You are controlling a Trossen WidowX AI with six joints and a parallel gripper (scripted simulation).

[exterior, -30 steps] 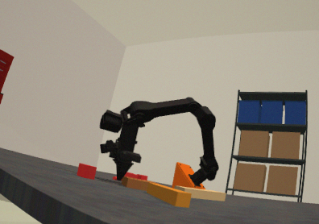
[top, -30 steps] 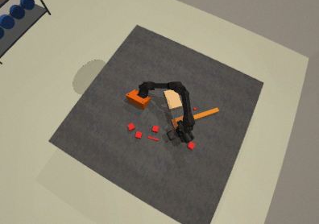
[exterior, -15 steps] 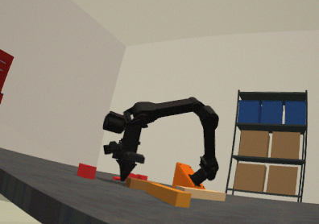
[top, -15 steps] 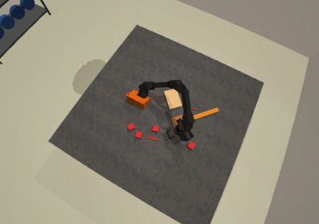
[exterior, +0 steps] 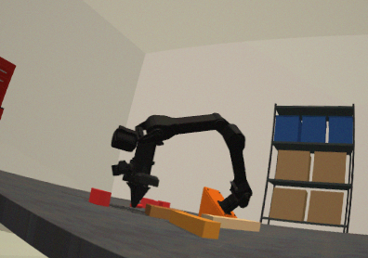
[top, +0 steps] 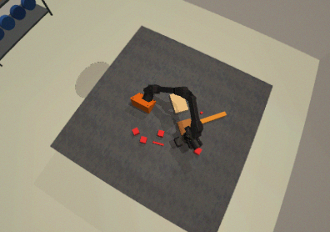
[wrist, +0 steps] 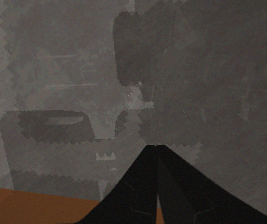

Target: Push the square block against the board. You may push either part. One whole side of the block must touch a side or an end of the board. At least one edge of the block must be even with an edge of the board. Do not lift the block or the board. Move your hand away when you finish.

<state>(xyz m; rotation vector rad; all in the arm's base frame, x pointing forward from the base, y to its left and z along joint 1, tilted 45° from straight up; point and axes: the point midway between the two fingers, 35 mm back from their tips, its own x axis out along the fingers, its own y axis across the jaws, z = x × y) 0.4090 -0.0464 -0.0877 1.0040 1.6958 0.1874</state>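
Note:
A brown square block lies on the dark mat. The long orange board lies flat on the mat. My gripper is shut and empty. It points straight down with its tip at the mat, beside the block, on its side away from the board. The block stands apart from the board and shows at the bottom left of the wrist view.
A beige wedge lies by the arm's orange base. Several small red pieces and a thin red strip lie left of the gripper. A shelf rack stands off the mat.

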